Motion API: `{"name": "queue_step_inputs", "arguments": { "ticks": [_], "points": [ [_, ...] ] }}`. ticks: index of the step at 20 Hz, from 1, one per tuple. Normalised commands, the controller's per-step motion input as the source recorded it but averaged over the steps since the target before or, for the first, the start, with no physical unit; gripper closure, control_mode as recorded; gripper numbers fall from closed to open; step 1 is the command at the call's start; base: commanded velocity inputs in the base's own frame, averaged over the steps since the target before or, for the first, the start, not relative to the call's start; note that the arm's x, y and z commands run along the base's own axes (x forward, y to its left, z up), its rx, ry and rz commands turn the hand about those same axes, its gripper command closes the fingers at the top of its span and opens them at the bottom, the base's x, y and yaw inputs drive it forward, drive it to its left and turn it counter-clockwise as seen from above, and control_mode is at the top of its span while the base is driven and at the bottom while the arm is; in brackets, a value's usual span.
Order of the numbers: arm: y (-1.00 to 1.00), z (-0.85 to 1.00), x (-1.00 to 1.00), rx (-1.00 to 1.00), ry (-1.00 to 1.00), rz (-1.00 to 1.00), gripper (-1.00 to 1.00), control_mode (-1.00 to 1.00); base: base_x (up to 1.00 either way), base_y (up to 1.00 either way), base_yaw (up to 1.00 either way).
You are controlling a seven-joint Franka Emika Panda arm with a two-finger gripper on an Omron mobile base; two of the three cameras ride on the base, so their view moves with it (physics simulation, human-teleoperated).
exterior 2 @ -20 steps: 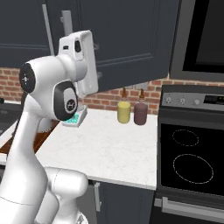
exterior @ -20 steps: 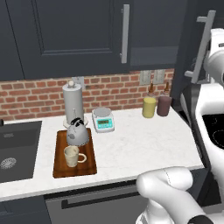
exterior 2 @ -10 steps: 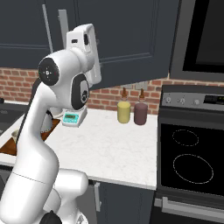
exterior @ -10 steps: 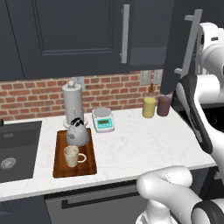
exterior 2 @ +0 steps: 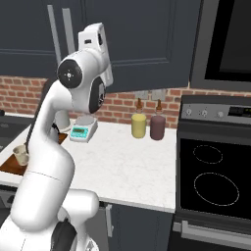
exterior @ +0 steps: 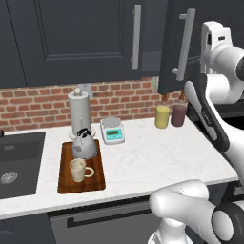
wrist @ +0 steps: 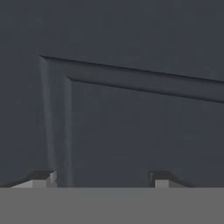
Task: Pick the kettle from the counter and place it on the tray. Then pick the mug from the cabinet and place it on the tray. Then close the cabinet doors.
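With the kettle (exterior: 85, 145) and mug (exterior: 78, 169) both on the tray (exterior: 96, 180) near the counter's (exterior: 157, 157) left front edge, door-closing is in hand: the empty gripper (wrist: 100, 178) (fingers spread wide) faces the half-open right cabinet door (exterior: 172, 52), which likely needs pushing flush.

Grey kettle (exterior: 85, 145) and cream mug (exterior: 78, 170) upright on reddish-brown tray (exterior: 97, 180).
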Motion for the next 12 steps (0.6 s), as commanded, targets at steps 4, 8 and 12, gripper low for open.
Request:
{"name": "queue_step_inputs", "arguments": {
  "ticks": [4, 8, 12],
  "points": [
    [0.09, -0.25, 0.8, 0.0, 0.06, 0.08, -1.0, -1.0, 0.0, 0.0, 0.0],
    [0.03, -0.27, 0.82, 0.0, 0.08, 0.07, -1.0, -1.0, 0.0, 0.0, 0.0],
    [0.0, -0.27, 0.78, 0.0, 0.09, 0.06, -1.0, -1.0, 0.0, 0.0, 0.0]
  ]
}}
